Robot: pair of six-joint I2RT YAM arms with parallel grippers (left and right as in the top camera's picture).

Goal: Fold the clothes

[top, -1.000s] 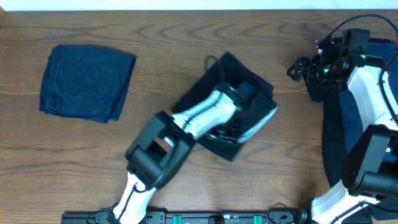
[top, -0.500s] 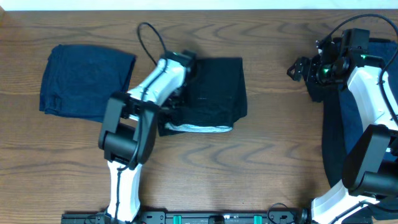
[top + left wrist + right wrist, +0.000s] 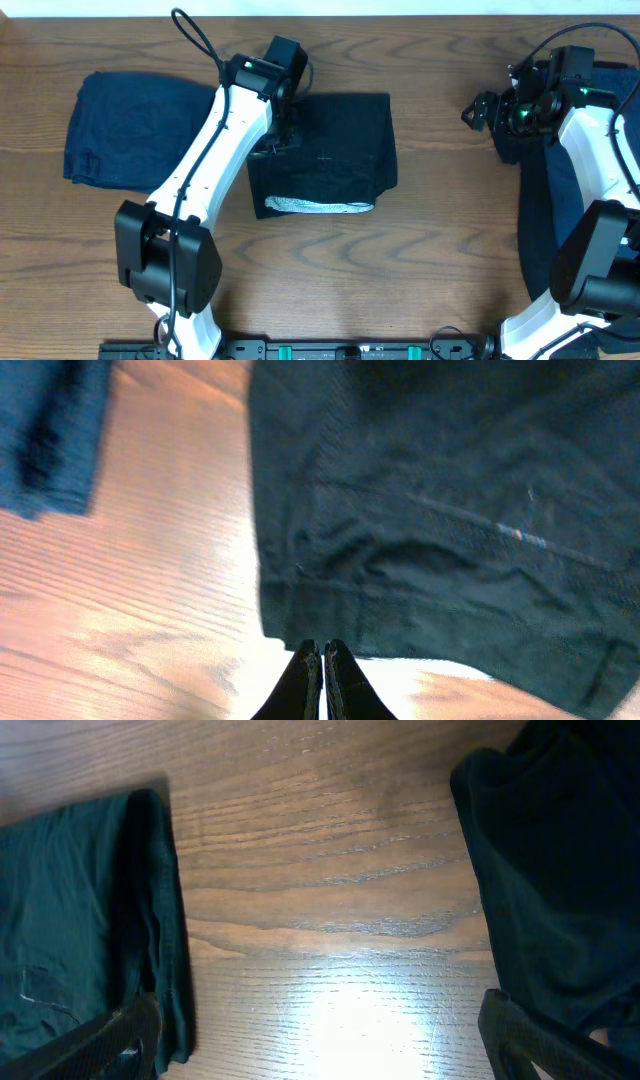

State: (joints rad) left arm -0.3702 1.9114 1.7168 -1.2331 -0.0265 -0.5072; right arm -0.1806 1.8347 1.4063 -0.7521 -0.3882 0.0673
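Note:
A folded black garment [image 3: 340, 145] lies at the table's centre, its pale grey inner hem [image 3: 320, 207] along the near edge. A folded navy garment [image 3: 140, 130] lies at the far left. My left gripper [image 3: 270, 143] is shut and empty, its tips at the black garment's left edge. In the left wrist view the shut tips [image 3: 322, 660] sit over bare wood just off the black garment [image 3: 450, 510], with the navy one [image 3: 50, 430] at the top left. My right gripper [image 3: 480, 110] is open and empty at the back right; its fingers [image 3: 320, 1050] straddle bare table.
A heap of dark garments [image 3: 545, 200] lies under my right arm at the right edge, also in the right wrist view [image 3: 560, 870]. The black garment's right edge [image 3: 90, 920] shows there too. Bare wood [image 3: 450, 230] separates the garments.
The black garment slid left and turned square to the table. My left arm swung left across it and now reaches further back. The right arm has not moved.

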